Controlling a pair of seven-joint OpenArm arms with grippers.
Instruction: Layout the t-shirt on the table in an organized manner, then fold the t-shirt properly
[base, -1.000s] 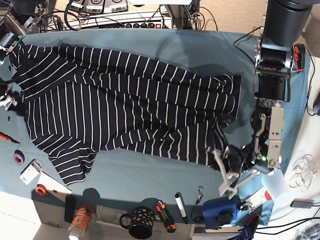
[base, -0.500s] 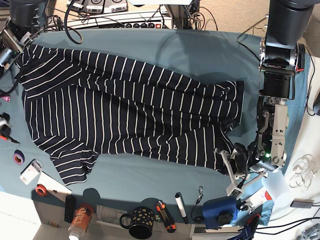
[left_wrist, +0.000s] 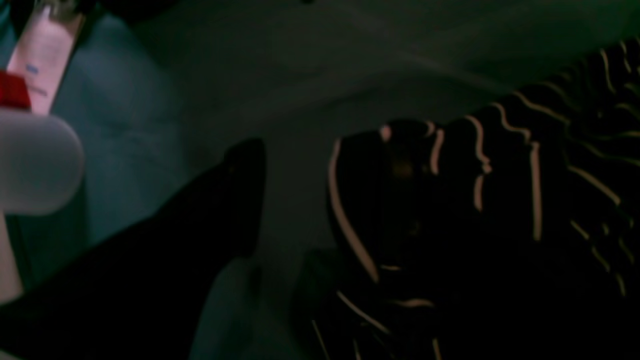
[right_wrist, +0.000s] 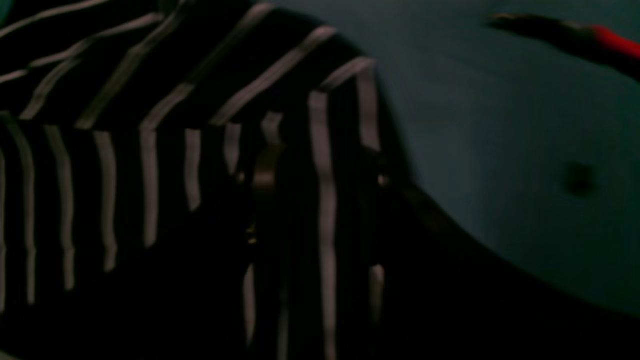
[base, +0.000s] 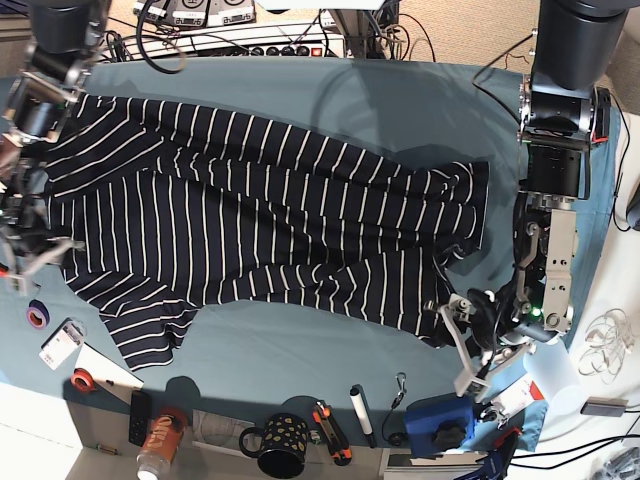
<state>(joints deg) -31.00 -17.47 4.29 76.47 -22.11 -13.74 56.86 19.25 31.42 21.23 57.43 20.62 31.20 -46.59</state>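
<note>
The dark navy t-shirt (base: 260, 220) with white stripes lies spread and wrinkled across the teal table (base: 400, 100). My left gripper (base: 455, 345) sits at its lower right corner. In the left wrist view the left gripper (left_wrist: 325, 165) is open. One dark finger (left_wrist: 225, 200) stands clear of the shirt corner (left_wrist: 450, 200), with bare table between. My right gripper (base: 30, 250) is at the shirt's left edge. In the right wrist view striped fabric (right_wrist: 150, 150) drapes over one side, a dark finger (right_wrist: 450, 240) shows beside it, and the jaws stand apart.
Along the front edge sit a spotted mug (base: 275, 445), a can (base: 160, 445), a marker (base: 360, 412), an orange cutter (base: 330, 432) and a blue device (base: 440, 420). Tape rolls (base: 38, 315) and a card (base: 62, 345) lie front left. A white cup (base: 550, 375) stands right.
My left gripper has opened and let go of the shirt's lower right corner. My right arm moved down along the left edge, and the shirt's left part shifted to the right.
</note>
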